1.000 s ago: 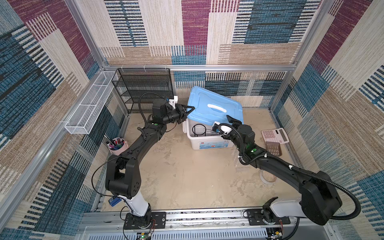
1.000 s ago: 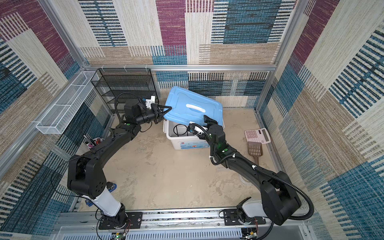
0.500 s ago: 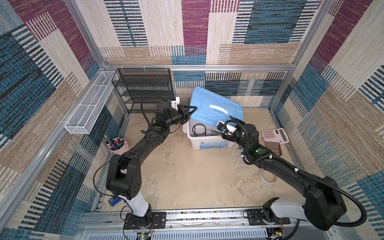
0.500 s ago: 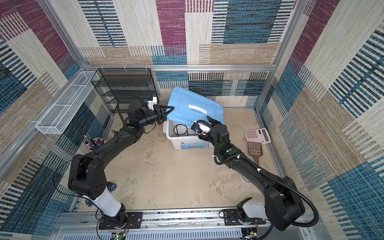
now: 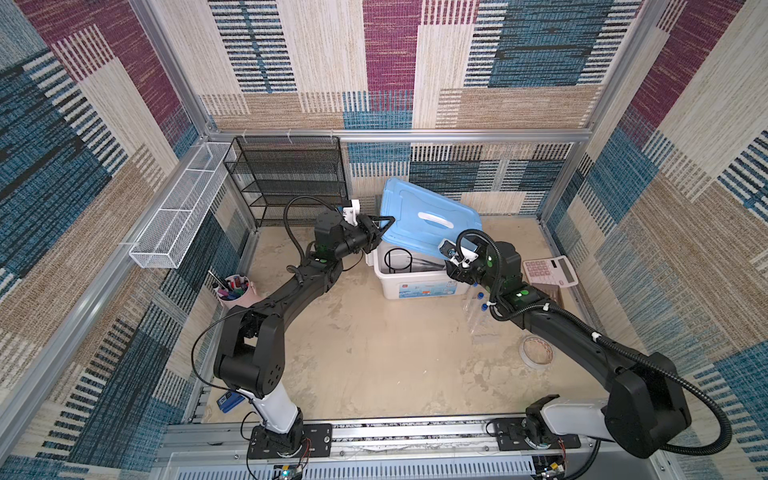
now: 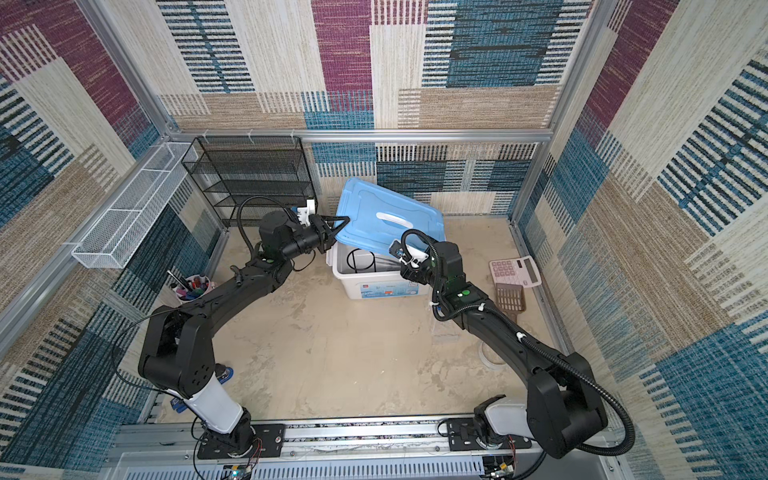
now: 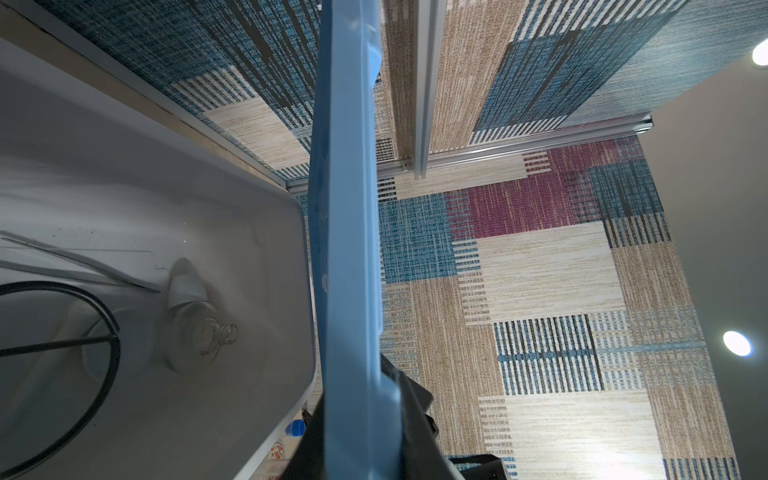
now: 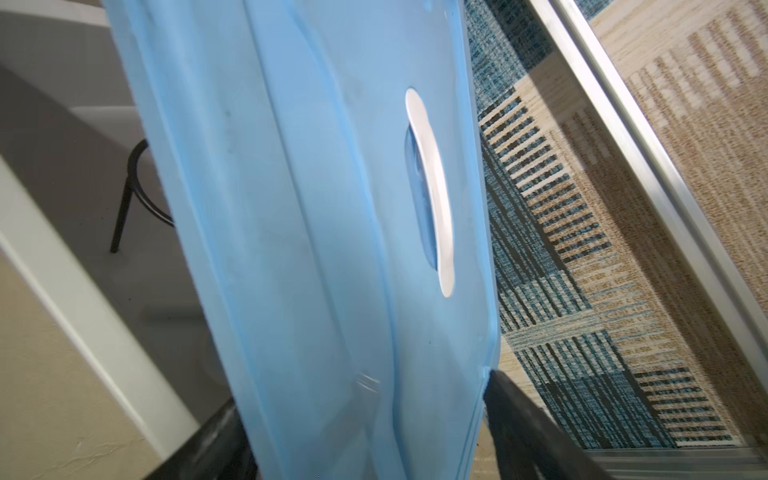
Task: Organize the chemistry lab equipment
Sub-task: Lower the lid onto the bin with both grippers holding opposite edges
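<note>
Over the beige floor [image 5: 374, 353], blue lid [image 5: 428, 232] blocks the bin [image 5: 419, 286]; left gripper [image 5: 380, 226] pinches it, right gripper [image 8: 363, 399] gapes.

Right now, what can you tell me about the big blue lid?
The blue lid is a light-blue plastic rectangle with rounded corners, a raised rim and a white handle sunk in its top. It is held tilted over the open white bin. The left fingers pinch one edge; the right fingers stand wide around another edge.
</note>
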